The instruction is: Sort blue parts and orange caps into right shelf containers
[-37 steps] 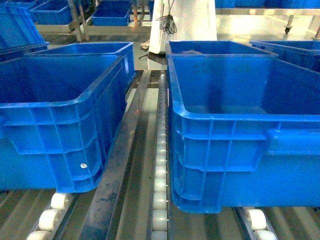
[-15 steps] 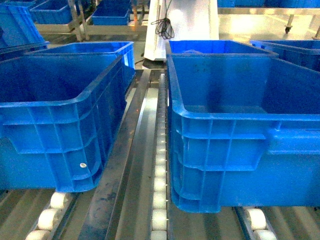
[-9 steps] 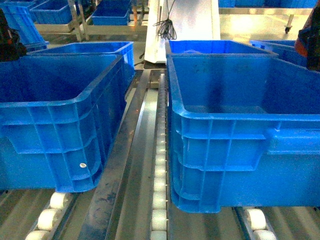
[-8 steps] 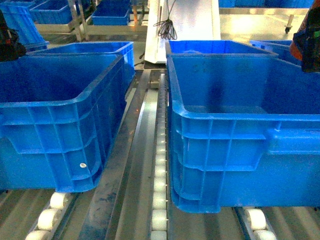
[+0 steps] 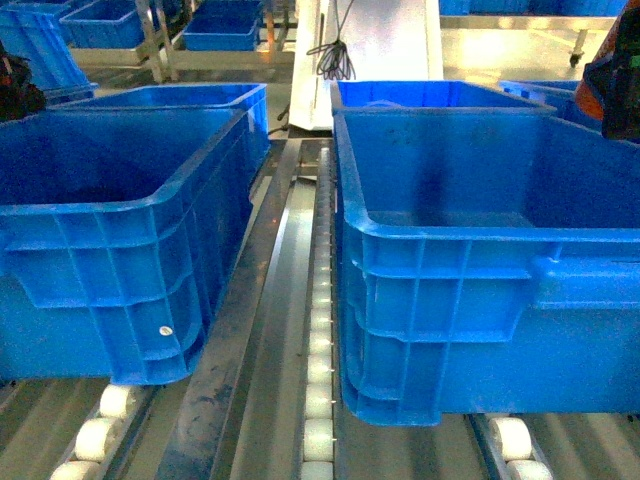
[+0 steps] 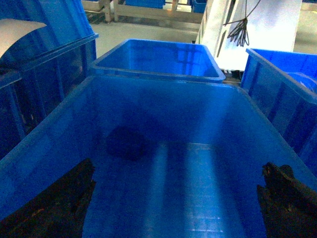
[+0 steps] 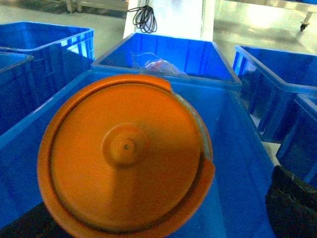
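With an orange cap (image 7: 126, 156) over the right crate (image 5: 480, 290), we are at the delivery step of the sort; this is our reading of the frames, not something shown outright.

Right wrist view: the cap fills the middle of the picture, face toward the camera, with the crate's blue interior behind it. One dark finger (image 7: 292, 208) of the right gripper (image 5: 612, 70) shows at about 4 o'clock; its partner is cut off by the lower left corner. We judge the gripper wide open, not clamped on the cap.

Left wrist view: the left gripper (image 6: 173, 198) stands wide apart, one finger at 8 o'clock and one at 4 o'clock, nothing between them, above the left crate (image 6: 163, 163). A dark patch lies on that crate's floor; we cannot tell what it is.

Head view: both arms appear only as slivers at the 10 and 2 o'clock edges, and the cap shows by the right one. Only this view shows the roller track (image 5: 320, 330) between the crates.

Next, we judge, the cap must drop inside the right crate's walls, so that it does not strike the rim.
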`<state>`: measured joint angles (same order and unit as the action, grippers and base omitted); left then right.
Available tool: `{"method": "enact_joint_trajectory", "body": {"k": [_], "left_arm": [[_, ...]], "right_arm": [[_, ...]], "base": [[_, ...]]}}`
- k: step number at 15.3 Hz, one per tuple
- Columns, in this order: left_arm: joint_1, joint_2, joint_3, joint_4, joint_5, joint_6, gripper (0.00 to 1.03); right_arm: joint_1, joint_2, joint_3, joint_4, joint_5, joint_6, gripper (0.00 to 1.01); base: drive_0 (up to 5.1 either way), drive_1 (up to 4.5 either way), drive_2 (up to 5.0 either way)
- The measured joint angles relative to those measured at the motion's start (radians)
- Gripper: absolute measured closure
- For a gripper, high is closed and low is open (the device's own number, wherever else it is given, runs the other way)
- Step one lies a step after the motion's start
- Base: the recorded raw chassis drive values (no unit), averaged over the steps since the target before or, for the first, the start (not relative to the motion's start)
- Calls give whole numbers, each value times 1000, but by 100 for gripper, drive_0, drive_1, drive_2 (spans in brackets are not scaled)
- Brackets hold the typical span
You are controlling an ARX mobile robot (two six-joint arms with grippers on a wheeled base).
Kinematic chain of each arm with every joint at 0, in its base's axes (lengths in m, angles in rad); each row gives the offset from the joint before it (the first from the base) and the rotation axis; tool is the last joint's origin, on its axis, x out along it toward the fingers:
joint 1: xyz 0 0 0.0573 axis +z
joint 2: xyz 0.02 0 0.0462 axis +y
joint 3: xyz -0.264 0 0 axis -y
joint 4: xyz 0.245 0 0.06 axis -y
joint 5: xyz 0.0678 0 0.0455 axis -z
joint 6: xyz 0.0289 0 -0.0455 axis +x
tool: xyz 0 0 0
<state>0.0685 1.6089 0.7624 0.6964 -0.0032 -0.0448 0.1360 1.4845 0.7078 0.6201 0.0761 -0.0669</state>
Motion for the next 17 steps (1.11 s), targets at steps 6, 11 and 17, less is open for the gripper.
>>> {"method": "enact_joint_trajectory", "body": {"k": [6,11,17], "left_arm": [[0,-8,-3,13,-31,6,5],[-1,-12,-3,14,-34,8,5],[-1,-12,-3,14,-34,8,5]], "right_arm": [[0,0,4,-36,31,18,3],[0,0,4,-35,35,18,3],[0,0,4,-35,35,18,3]], "base": [[0,0,0],[0,0,0],[0,0,0]]}}
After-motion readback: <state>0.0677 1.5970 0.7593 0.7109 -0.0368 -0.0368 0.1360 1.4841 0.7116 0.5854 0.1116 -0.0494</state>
